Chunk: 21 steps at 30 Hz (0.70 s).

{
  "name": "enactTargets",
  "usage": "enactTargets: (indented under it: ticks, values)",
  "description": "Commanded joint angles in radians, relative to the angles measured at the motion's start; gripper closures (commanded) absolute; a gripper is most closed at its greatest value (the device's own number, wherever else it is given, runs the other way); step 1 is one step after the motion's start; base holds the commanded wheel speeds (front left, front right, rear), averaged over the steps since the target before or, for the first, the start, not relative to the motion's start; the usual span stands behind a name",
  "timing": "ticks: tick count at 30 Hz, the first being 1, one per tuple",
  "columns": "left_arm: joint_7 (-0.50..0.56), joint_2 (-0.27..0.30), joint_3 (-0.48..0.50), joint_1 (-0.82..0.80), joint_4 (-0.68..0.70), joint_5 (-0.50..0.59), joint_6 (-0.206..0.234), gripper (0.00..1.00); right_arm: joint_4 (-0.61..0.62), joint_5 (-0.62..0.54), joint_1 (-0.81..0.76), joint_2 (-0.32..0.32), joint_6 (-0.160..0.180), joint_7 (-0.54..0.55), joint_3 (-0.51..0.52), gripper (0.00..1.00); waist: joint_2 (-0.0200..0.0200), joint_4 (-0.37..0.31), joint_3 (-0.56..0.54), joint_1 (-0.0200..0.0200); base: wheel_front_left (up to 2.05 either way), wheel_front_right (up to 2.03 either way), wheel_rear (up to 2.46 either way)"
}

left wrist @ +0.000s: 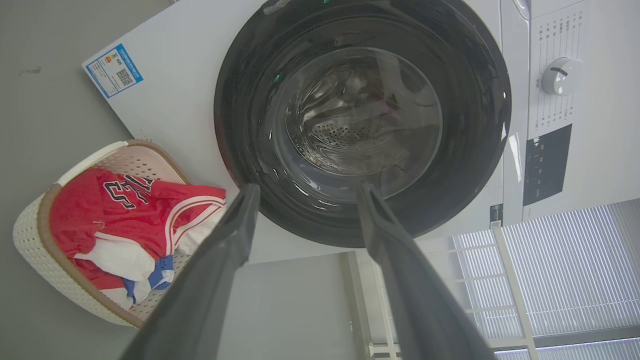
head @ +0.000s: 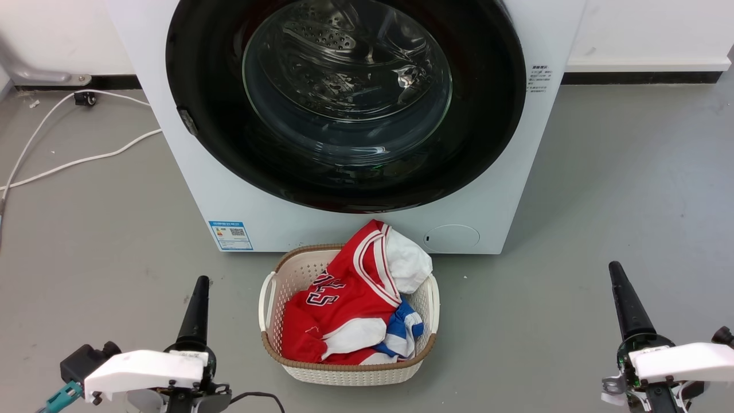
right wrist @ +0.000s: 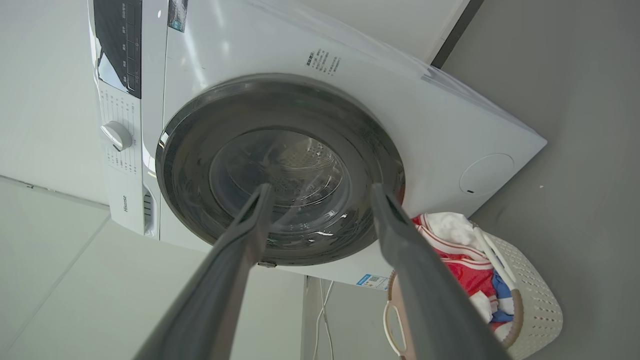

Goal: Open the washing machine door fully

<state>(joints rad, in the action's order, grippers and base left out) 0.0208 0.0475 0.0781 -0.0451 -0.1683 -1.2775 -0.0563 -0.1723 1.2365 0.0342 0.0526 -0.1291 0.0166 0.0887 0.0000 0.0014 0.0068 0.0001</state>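
Washing machine door [head: 347, 97] lay closed, flush against the front of the washing machine [head: 487, 195], which stood on the grey floor [head: 619, 189]. Left gripper [left wrist: 305, 192] and right gripper [right wrist: 321, 187] both hung well apart from it, jaws spread wide with nothing between them. Just before the machine's base, a white basket [head: 344, 370] held a red jersey [head: 344, 292].

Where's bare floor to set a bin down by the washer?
Bare floor between basket and right gripper; likewise between basket and left gripper. Far left has cables. Crowded straight before the door: the basket sits close to the washer.
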Motion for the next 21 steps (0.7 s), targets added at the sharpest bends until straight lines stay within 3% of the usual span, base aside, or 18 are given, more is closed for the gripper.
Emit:
enactTargets:
  ticks: [1, 21]
  values:
    - [-0.012, 0.002, -0.008, -0.007, 0.03, 0.052, 0.01, 0.0, 0.031, -0.057, 0.002, 0.002, -0.002, -0.012, -0.004, 0.0, 0.0, 0.0, 0.0, 0.0, 0.0, 0.0, 0.0]
    - [-0.084, 0.009, -0.077, 0.021, 0.088, 0.424, 0.077, 0.0, 0.106, -0.432, -0.037, 0.001, -0.002, -0.083, -0.036, 0.0, 0.0, 0.001, 0.002, 0.0, 0.0, 0.0, 0.0]
